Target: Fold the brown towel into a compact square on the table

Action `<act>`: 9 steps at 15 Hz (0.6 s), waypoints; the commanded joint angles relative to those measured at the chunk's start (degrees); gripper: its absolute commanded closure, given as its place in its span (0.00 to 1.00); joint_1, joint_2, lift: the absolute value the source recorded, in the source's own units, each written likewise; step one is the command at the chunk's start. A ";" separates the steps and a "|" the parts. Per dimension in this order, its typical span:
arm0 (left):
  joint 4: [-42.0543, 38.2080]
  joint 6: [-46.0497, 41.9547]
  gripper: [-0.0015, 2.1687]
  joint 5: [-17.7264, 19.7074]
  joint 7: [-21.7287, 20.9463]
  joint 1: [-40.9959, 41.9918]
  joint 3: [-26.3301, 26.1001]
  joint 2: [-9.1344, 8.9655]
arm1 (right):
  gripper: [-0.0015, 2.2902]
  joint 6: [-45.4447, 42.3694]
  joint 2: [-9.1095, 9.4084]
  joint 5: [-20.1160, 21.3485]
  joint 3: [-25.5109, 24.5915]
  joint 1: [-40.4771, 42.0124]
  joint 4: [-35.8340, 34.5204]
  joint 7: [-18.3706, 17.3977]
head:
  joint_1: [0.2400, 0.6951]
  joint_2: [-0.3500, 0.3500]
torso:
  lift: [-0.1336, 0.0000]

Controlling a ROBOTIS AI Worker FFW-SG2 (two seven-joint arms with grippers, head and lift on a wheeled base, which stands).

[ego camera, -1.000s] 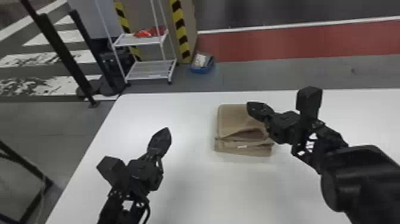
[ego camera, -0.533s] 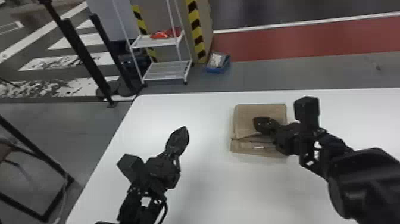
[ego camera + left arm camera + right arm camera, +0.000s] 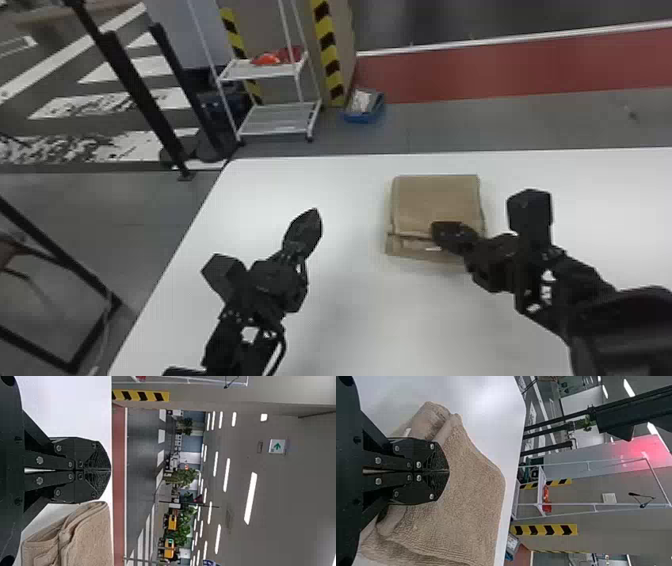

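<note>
While the brown towel (image 3: 435, 200) is laid folded near the desk's (image 3: 375, 320) far edge, right gripper (image 3: 436, 232) set over its near side, left gripper (image 3: 314, 215) apart, both sets of jaws closed together.

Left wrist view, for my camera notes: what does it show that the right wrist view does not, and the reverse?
Left wrist view: a green-arrow sign and yellow objects.
Right wrist view: a blue bin and a reddish glow on a wall.
Both: the brown towel, white table and yellow-and-black striping, plus a shut end effector: left end effector and right end effector respectively.
</note>
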 commanded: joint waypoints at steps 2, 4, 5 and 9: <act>0.06 0.38 0.98 0.05 0.01 -0.11 -0.11 0.00 | 0.97 0.22 -0.64 0.00 -1.23 1.74 -0.94 -0.10 | 1.00 0.88 | 0.08; 0.06 0.55 0.98 -0.04 0.01 -0.29 -0.11 0.00 | 0.97 -1.01 -0.64 -0.44 -1.49 2.88 -0.94 -0.10 | 1.00 0.87 | 0.08; 0.06 0.55 0.98 -0.04 0.01 -0.29 -0.20 0.00 | 0.97 -1.19 -0.64 -0.53 -1.41 3.32 -1.11 -0.10 | 1.00 0.87 | 0.08; 0.06 0.73 0.98 0.05 -0.08 -0.46 -0.11 0.00 | 0.97 -1.89 -0.64 -0.79 -1.58 6.93 -3.66 -0.01 | 1.00 0.87 | 0.08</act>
